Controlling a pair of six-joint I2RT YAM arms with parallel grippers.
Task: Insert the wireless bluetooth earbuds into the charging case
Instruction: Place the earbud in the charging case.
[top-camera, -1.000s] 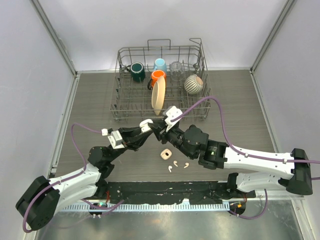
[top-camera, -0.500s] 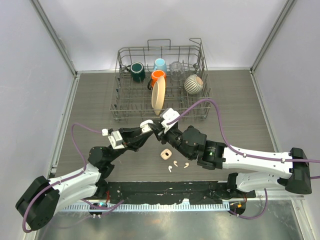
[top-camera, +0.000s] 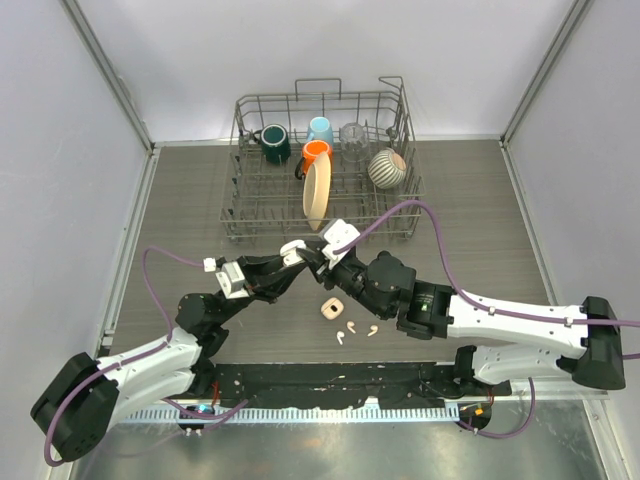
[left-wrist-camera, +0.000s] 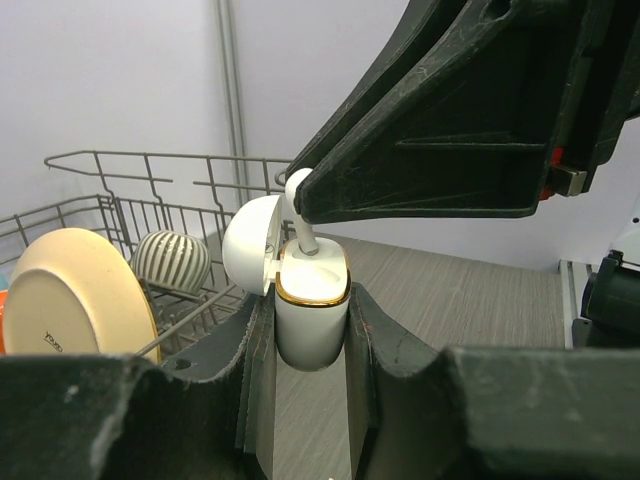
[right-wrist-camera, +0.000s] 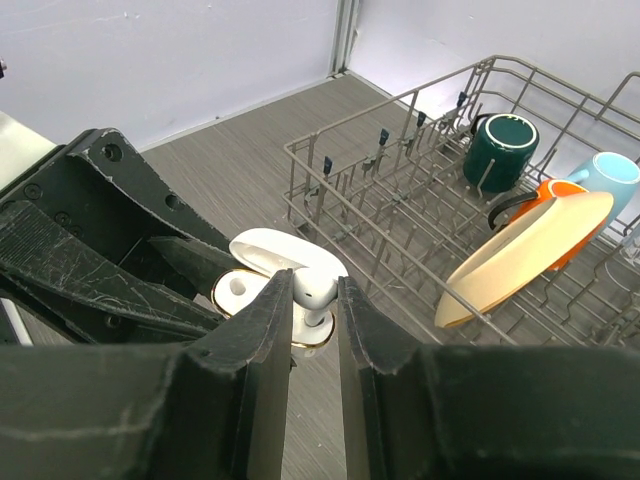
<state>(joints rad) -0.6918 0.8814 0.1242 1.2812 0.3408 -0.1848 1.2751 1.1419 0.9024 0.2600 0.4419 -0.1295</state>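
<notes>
Left hand (left-wrist-camera: 308, 345): one case (left-wrist-camera: 312, 300); right hand (right-wrist-camera: 315, 300): one earbud (right-wrist-camera: 316, 287); three earbuds (top-camera: 352, 325) loose.

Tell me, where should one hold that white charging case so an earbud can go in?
Hold the charging case low on its body, pinched across two opposite sides from its base end, as the left gripper does. Its gold-rimmed mouth faces up with the lid swung open, leaving both clear for the earbud.
</notes>
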